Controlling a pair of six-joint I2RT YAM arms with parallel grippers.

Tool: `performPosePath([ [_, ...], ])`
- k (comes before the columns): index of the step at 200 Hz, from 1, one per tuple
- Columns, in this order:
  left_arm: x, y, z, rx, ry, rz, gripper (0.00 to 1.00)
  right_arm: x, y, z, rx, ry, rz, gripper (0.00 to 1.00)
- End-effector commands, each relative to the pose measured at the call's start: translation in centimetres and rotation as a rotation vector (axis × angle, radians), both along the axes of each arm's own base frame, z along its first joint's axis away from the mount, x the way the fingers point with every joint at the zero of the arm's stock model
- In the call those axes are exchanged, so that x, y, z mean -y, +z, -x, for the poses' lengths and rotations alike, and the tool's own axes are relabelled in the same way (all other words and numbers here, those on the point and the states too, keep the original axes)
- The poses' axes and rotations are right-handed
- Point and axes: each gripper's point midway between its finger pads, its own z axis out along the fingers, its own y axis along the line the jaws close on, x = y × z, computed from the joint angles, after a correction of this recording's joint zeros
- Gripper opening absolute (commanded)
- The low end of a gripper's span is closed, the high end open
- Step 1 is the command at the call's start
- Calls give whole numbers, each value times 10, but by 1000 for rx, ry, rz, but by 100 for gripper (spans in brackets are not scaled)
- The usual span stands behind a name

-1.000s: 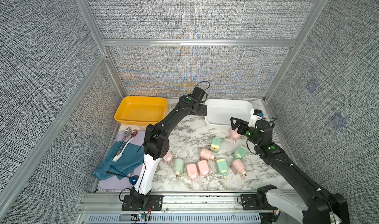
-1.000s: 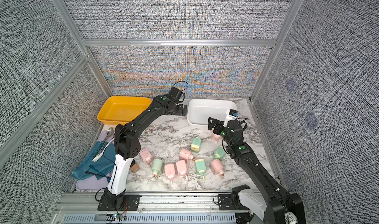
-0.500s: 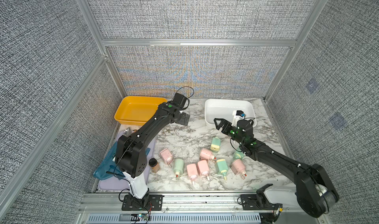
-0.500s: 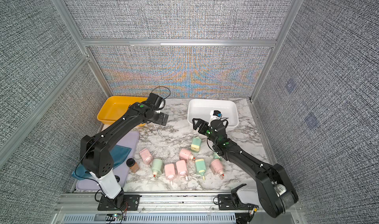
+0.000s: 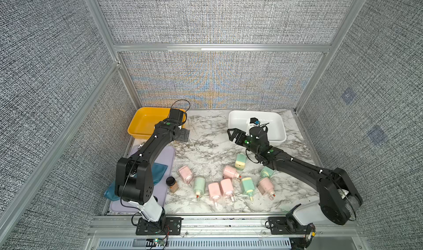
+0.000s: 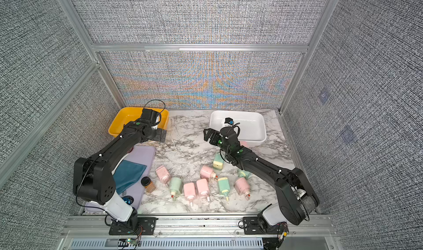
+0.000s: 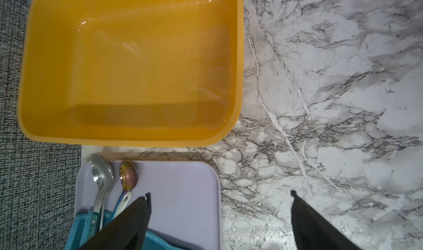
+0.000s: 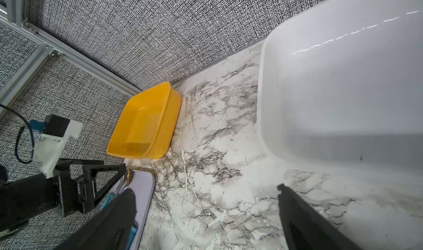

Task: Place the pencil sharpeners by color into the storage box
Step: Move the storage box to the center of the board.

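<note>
Several pink and mint green pencil sharpeners lie scattered on the front half of the marble table, among them a pink one (image 5: 185, 172), a green one (image 5: 240, 161) and another pink one (image 5: 265, 186). One pink sharpener (image 6: 244, 143) peeks out behind my right arm. At the back stand two storage boxes, yellow (image 5: 146, 123) and white (image 5: 272, 127); both look empty. My left gripper (image 5: 183, 135) hovers open at the yellow box's (image 7: 128, 65) front right corner. My right gripper (image 5: 233, 134) hangs open in front of the white box's (image 8: 343, 88) left end. Neither holds anything.
A lilac tray (image 5: 168, 155) at the front left carries a teal cloth (image 5: 160, 171) and several spoons (image 7: 101, 178). A small brown jar with a black lid (image 5: 171, 183) stands beside the tray, close to the leftmost pink sharpener. Grey fabric walls enclose the table.
My left arm has swung from the white box back to the yellow box. My right gripper has moved left from the white box's right front to its left end. Both stayed open.
</note>
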Motion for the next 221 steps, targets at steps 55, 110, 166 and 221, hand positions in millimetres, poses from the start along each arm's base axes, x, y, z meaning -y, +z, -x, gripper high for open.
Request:
performPosePath([
  [55,20,-20,-43,-2,-89,67,87,13,8,2,21,-43,49,99],
  [110,23,-51,-80,-64,-97,23,68,23,14,8,28,-68,59,99],
  [166,32,-72,-95,-117,-107,47,39,46,24,25,61,-123,70,99],
  [221,43,-73,-92,-125,-119,108,19,69,22,37,74,-188,109,99],
])
